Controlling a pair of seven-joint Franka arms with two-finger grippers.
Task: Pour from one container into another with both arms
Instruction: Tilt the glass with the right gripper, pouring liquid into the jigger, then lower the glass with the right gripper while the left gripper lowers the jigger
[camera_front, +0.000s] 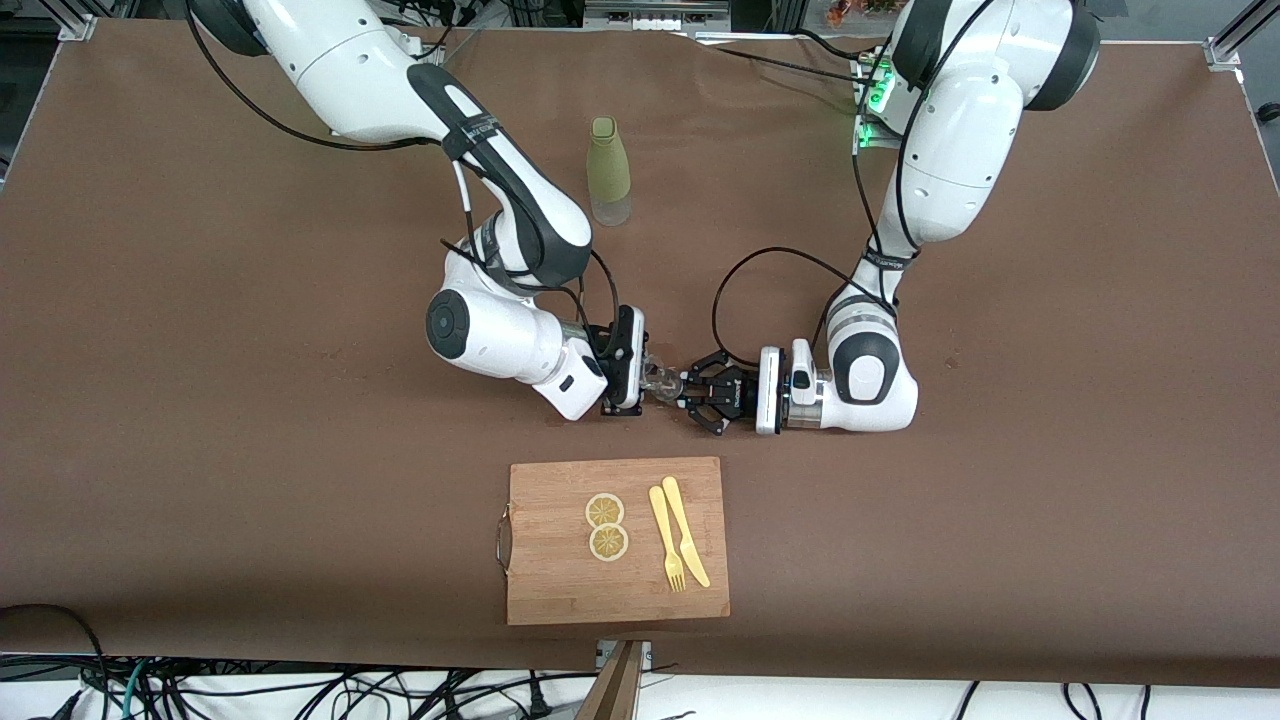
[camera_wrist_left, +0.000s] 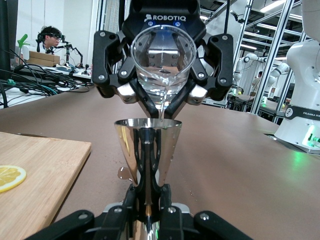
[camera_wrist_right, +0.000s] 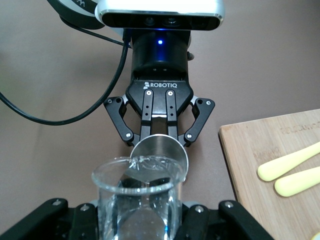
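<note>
My right gripper is shut on a clear glass of water over the middle of the table. It holds the glass tipped, and a thin stream runs from its rim into a steel jigger. My left gripper is shut on the jigger's narrow waist and holds it upright just under the glass. In the right wrist view the glass fills the foreground between my right gripper's fingers, with the jigger below its lip. The two grippers face each other, nearly touching.
A wooden cutting board lies nearer the front camera, carrying two lemon slices and a yellow plastic fork and knife. A green bottle stands farther back, near the right arm. Brown tabletop spreads out toward both ends.
</note>
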